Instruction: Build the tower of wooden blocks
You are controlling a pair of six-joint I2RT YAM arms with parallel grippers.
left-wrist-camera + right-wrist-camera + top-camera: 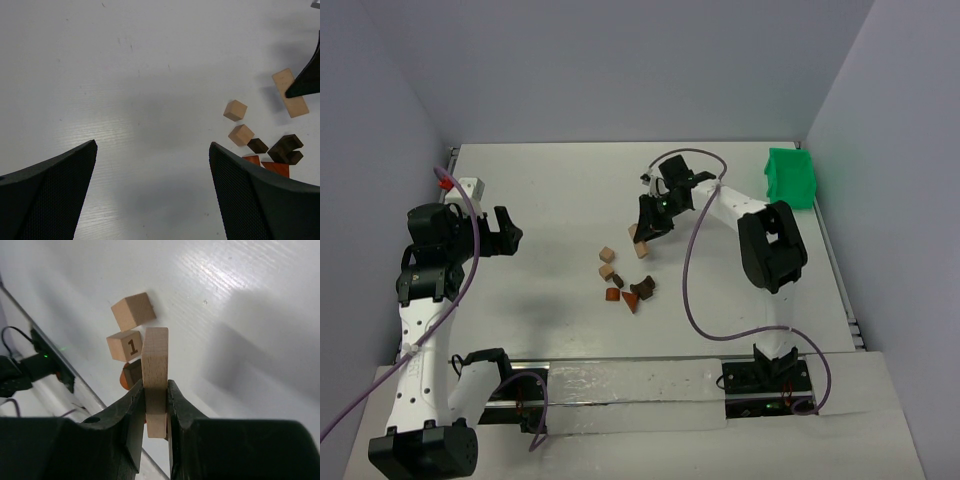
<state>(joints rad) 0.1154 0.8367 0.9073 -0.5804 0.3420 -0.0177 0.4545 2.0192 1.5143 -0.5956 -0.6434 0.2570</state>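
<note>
Left pincer [152,146] hangs well off to the left of the work. Its jaws are spread as wide as they go, holding and touching nothing, with bare table [125,75] beneath it. Ahead of it and to its right lie the wood blocks [241,134]: two tan cubes, a small dark piece, a notched dark piece and two reddish ones at the lower edge of its view. All are loose and close together, none on top of another, so no tower stands yet.

Right pincer [155,386] is closed narrow on a tan bar [155,357]. Its fingers press the bar's two broad faces near its middle, and the rest of the bar sticks out on both sides of the fingertips. Just left of the bar in this pincer's own view sit a plain cube [133,311] and a numbered cube [125,346] marked 1, with a dark piece half hidden by the left finger. Seen from above, this pincer sits at the far edge of the loose group. I cannot tell whether the bar touches the table.

The step in hand looks like the very first one: the bar is gripped and a base is yet to be laid. The next move calls for carrying it to a bare spot beside the group, setting it down flat and square, then opening slowly so it does not tip. The idle left pincer is well placed to fetch a cube next.
</note>
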